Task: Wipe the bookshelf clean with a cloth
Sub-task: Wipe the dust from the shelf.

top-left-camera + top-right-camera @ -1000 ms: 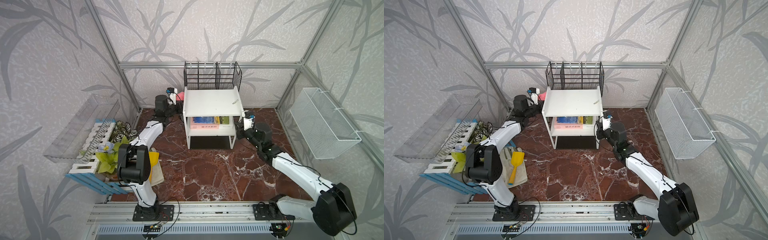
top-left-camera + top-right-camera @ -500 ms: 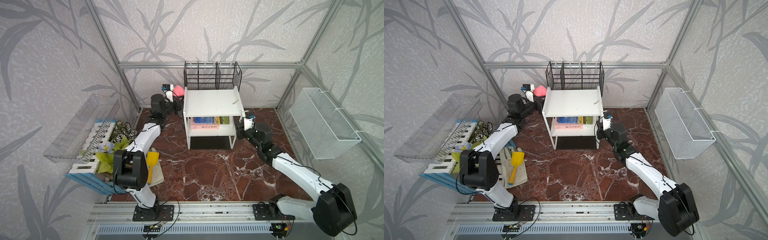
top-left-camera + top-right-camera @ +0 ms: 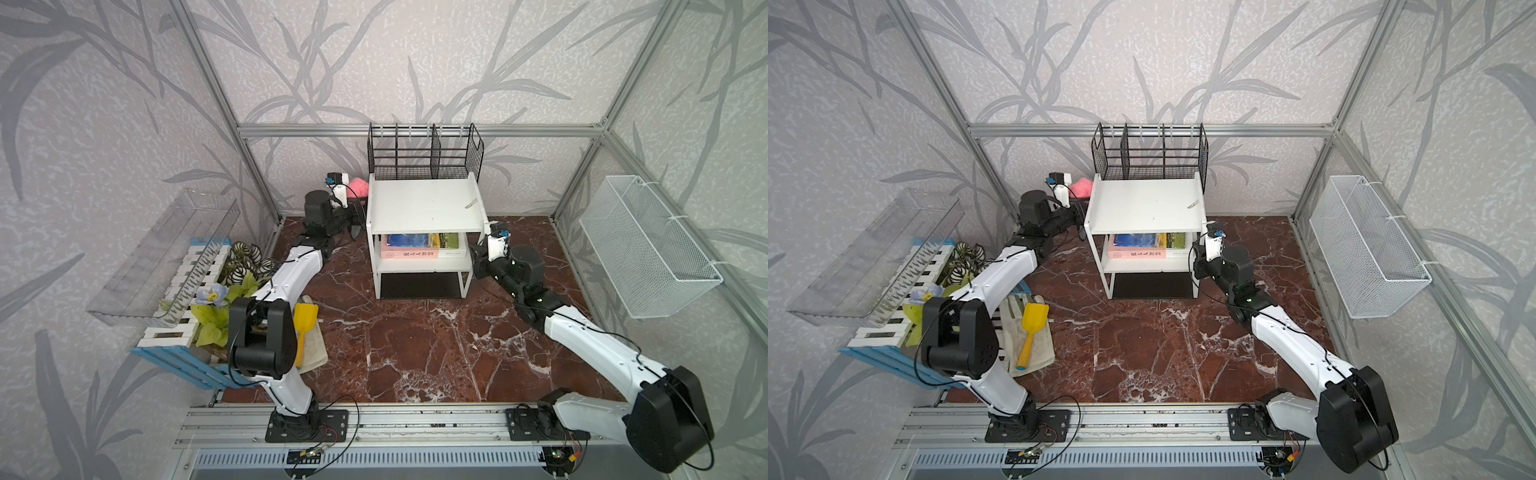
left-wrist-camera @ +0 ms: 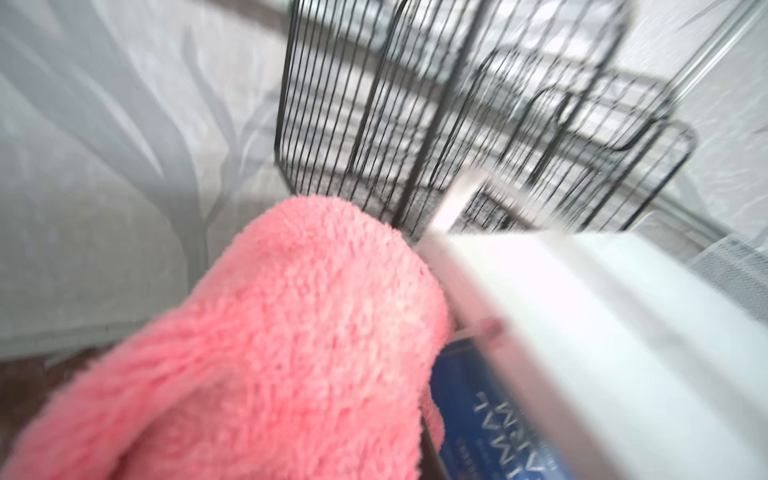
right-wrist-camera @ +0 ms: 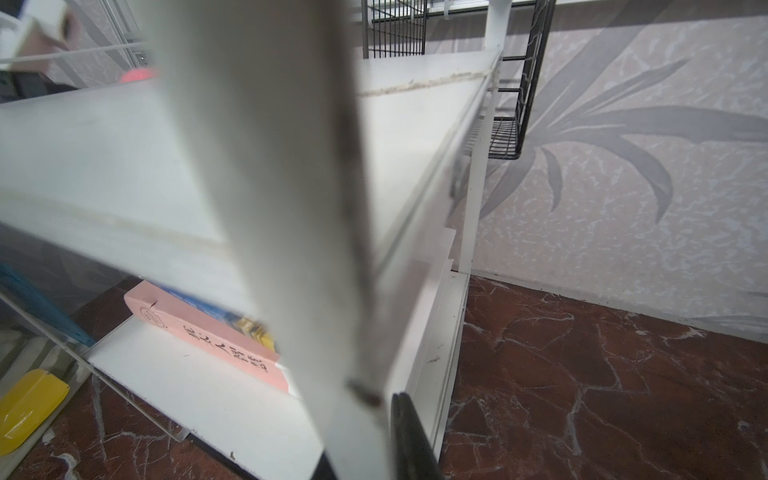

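The white bookshelf (image 3: 424, 203) (image 3: 1144, 205) stands at the back of the marble floor, with books (image 3: 422, 247) stacked on its middle board. A pink cloth (image 3: 359, 186) (image 3: 1081, 187) is bunched at the top board's left rear corner. My left gripper (image 3: 353, 203) is shut on the cloth. In the left wrist view the cloth (image 4: 291, 332) covers the jaws and touches the shelf's edge (image 4: 602, 311). My right gripper (image 3: 478, 257) (image 5: 365, 453) is shut on the bookshelf's front right post (image 5: 291, 208). A small scrap (image 3: 471, 203) lies on the top board.
A black wire rack (image 3: 424, 153) stands right behind the shelf. A white mesh basket (image 3: 648, 249) hangs on the right wall. On the left are a clear bin (image 3: 166, 257), a planter fence with plants (image 3: 208, 299), and a beige cloth with a yellow scoop (image 3: 305, 328).
My left gripper has lifted the pink cloth up beside the shelf to the height of its top board. The right arm has not moved.
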### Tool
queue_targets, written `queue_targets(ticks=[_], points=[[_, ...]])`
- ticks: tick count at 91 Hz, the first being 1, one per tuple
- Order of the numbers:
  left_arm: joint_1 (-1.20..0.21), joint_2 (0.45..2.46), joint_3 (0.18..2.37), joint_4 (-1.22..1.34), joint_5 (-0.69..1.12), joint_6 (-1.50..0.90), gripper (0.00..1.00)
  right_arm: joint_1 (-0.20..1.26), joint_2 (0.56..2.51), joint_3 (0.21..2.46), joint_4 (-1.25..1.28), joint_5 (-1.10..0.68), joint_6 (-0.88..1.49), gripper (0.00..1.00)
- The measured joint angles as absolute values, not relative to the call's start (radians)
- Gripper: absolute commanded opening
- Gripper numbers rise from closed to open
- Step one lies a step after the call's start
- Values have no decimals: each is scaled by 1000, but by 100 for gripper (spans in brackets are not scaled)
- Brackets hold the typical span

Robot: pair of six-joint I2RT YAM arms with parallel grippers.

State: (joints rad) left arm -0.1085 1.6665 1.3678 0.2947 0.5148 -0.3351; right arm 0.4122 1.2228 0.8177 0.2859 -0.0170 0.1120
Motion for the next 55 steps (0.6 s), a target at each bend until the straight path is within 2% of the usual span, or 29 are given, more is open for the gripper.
queue_targets(ticks=[10, 25, 39, 55], points=[[-109, 1658, 1372, 359, 518, -348, 0, 412, 1223, 817, 286, -17, 112, 0], [-109, 1768, 1304, 402, 540, -382, 0, 412, 1223, 817, 288, -18, 117, 0], [-107, 1859, 1242, 320, 547, -393, 0, 412, 1224, 817, 288, -19, 121, 0], [-105, 1802, 1336, 243, 544, -364, 0, 412, 1223, 817, 287, -19, 121, 0]])
